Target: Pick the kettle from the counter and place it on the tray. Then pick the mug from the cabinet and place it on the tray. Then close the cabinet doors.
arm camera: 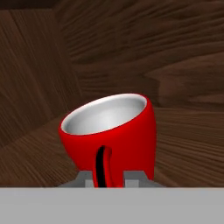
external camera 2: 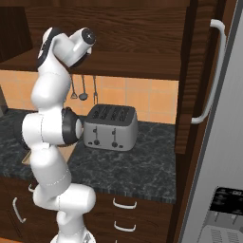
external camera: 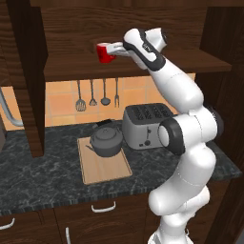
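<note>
In the left base view we see the claw [external camera: 114, 49] at the red mug [external camera: 105, 52] on the cabinet shelf [external camera: 76, 66], kettle [external camera: 107, 140] on the tray [external camera: 102, 169] on the counter [external camera: 38, 176]; in the hand view, the claw [arm camera: 105, 178] is clamped on the tilted mug's [arm camera: 118, 135] handle.

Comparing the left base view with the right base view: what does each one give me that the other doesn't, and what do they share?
Left base view: the red mug on the cabinet shelf with the gripper shut on its handle side, and the kettle sitting on the tray.

Right base view: the refrigerator and the open right cabinet door with its long handle, at the counter's right end.

Both: the toaster, hanging utensils, the counter and the raised arm.
</note>
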Controlling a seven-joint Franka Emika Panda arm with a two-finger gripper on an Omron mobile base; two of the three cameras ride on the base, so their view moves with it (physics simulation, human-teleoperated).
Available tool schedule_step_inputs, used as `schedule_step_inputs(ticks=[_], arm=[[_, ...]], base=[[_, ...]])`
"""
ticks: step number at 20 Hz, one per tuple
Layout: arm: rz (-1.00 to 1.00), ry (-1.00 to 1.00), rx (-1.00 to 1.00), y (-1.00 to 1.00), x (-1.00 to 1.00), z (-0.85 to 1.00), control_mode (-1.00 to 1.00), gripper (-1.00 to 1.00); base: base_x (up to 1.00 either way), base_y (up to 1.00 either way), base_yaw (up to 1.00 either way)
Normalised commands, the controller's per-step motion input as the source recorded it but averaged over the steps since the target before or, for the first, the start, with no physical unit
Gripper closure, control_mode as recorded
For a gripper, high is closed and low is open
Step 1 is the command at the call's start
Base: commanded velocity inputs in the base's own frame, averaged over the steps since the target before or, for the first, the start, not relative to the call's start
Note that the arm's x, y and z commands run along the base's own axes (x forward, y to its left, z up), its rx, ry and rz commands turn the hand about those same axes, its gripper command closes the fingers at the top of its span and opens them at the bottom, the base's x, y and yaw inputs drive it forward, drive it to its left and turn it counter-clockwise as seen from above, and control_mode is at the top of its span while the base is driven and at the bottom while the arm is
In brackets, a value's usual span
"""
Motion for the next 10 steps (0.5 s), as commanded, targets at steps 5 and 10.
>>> schedule_step_inputs(ticks=[5, 10], arm=[[0.00, -0.07, 0.00, 0.00, -0.41, -0.02, -1.00, 1.00], [0.00, -0.09, 0.00, -0.07, -0.95, 0.00, -1.00, 1.00]], base=[[0.00, 0.00, 0.00], [0.00, 0.00, 0.00]])
